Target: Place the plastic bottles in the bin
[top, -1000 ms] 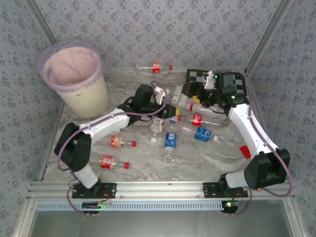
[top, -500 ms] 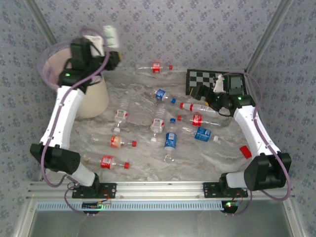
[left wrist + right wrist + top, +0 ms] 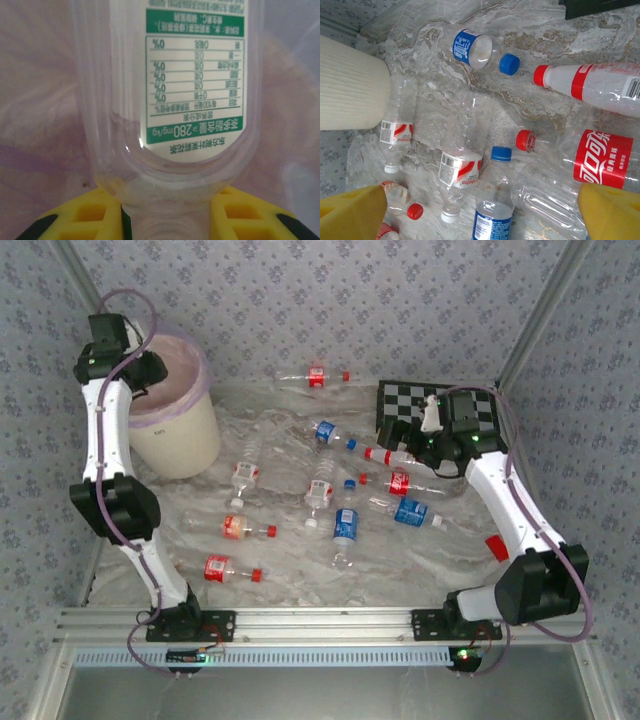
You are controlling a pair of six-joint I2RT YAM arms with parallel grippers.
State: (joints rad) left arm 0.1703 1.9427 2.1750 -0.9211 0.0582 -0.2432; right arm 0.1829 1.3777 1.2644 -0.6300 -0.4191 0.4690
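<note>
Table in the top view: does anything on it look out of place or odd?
A black-and-white checkerboard lies at the back right, beside the scattered plastic bottles; it is no bottle. Nothing looks spilled.

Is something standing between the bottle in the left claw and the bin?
Nothing visible does. The left claw grips the bottle by its neck above the bin. In the wrist view, the pink bag lining the bin lies right behind the bottle.

A robot test cell in a lab: left arm (image 3: 100, 440) and right arm (image 3: 512, 502) bolted to an aluminium rail (image 3: 320, 618), marble-patterned tabletop (image 3: 400, 570), wallpapered enclosure walls (image 3: 400, 300), black-and-white checkerboard (image 3: 400, 396).
</note>
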